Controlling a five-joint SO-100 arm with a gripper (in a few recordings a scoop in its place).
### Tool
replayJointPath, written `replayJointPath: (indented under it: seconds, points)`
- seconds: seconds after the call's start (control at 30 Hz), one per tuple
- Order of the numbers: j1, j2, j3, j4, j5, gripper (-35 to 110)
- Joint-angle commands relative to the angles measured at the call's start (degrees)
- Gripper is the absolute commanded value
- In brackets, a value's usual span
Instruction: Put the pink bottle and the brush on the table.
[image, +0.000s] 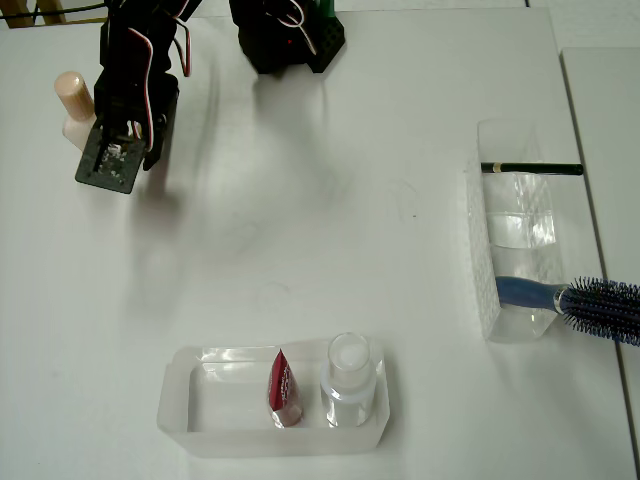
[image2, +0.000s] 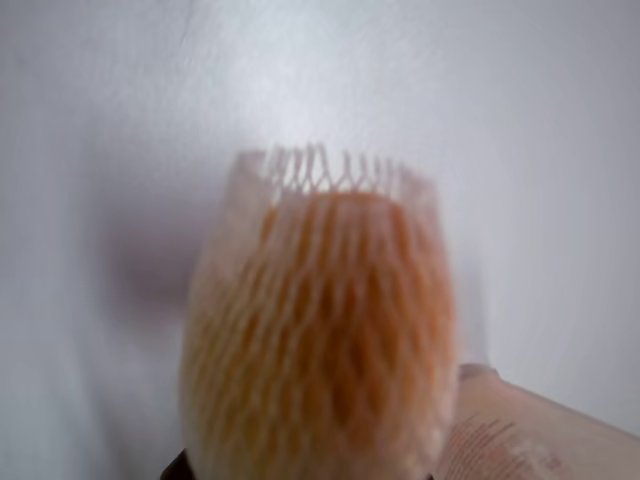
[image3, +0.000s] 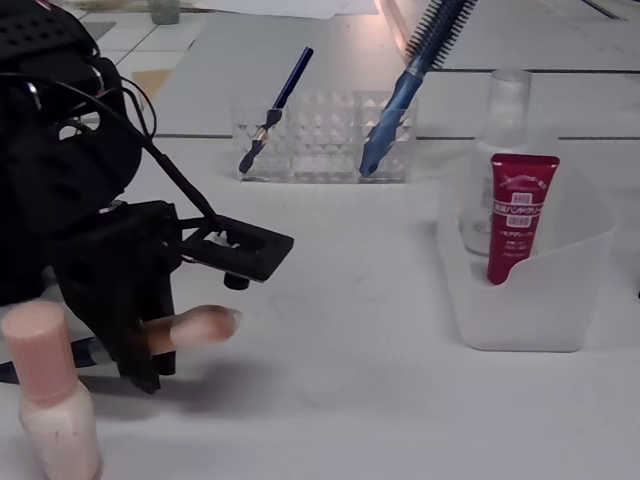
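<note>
Pink bottle (image3: 48, 400): upright on counter (image3: 350, 400) near far-left corner in overhead view; placed, done. Brush (image3: 195, 326): pinched in tool (image3: 150, 340), bristle tip low over counter beside bottle; not yet released. Remaining: set brush down, let go.

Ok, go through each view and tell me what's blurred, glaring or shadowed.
Wrist view: the brush bristles sit very close and soft, with the pink bottle blurred at the lower right. Overhead view: bright, washed-out table with faint smeared shadows below the arm. Fixed view: sharp on the red tube; a soft shadow lies under the gripper.
</note>
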Motion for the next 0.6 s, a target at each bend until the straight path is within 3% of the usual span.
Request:
replayJointPath:
  seconds: [0.0,0.57]
  points:
    - [0.35,-0.18,-2.90,-0.35,0.79,0]
    - [-2.99,-6.59,-10.02,1.32,9.58,0]
